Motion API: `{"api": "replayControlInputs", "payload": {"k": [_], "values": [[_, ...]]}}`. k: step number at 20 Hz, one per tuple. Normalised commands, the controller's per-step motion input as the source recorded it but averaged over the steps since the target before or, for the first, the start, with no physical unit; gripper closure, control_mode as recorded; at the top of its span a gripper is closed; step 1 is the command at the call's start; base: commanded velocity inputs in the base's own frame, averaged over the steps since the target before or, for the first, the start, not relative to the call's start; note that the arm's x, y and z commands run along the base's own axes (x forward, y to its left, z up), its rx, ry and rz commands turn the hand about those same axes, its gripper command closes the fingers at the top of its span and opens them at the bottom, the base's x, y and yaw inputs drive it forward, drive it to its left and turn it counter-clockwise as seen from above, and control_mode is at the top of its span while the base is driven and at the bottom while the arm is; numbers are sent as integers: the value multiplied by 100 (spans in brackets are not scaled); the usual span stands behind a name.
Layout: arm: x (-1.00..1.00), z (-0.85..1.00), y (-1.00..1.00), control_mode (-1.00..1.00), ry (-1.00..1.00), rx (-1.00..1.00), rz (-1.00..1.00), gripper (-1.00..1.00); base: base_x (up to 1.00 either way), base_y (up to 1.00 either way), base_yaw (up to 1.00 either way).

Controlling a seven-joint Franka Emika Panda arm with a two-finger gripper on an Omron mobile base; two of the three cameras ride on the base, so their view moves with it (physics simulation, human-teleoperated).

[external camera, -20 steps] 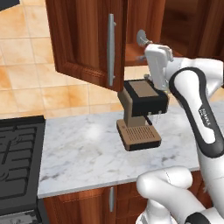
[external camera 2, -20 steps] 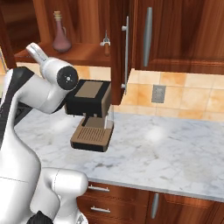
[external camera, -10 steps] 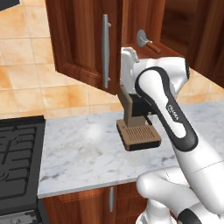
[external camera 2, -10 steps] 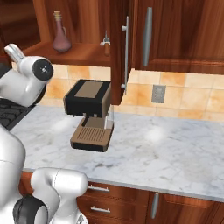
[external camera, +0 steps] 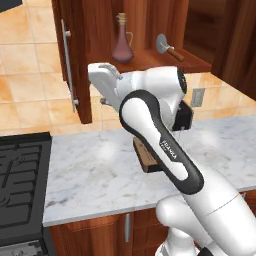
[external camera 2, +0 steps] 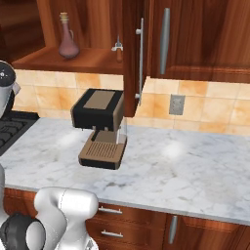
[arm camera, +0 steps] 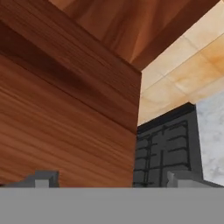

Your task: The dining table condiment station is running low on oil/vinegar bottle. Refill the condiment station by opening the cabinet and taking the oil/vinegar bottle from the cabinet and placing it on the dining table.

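Observation:
The oil/vinegar bottle (external camera: 122,45) (external camera 2: 67,42), reddish-pink with a cork stopper, stands upright on the shelf of the open cabinet (external camera: 145,62). The cabinet's left door (external camera: 75,60) is swung wide, and its right door (external camera 2: 131,58) stands edge-on. My gripper (external camera: 99,86) is below the shelf, right beside the left door's inner face, well under and left of the bottle. In the hand view the fingertips (arm camera: 43,178) stand wide apart, open and empty, with the door's wood (arm camera: 65,109) close in front. The dining table is out of view.
A dark coffee machine (external camera 2: 100,127) sits on the marble counter (external camera 2: 185,166), partly hidden by my arm in the left base view. A black stove (external camera: 20,185) lies to the left. A pizza cutter (external camera: 165,46) rests on the shelf beside the bottle.
My arm has swung left, away from the coffee machine to the left door. That door has swung much wider, uncovering the bottle in the left base view. The gripper stayed open.

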Motion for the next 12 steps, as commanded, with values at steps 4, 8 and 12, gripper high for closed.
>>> {"api": "replayControlInputs", "payload": {"k": [4,8,12], "values": [[2,0,78,-100,0,-15,-2,-100,0,0,0],[0,0,51,-100,-1,-16,-6,-100,0,0,0],[-14,1,-36,-100,-11,-10,0,-100,0,0,0]]}}
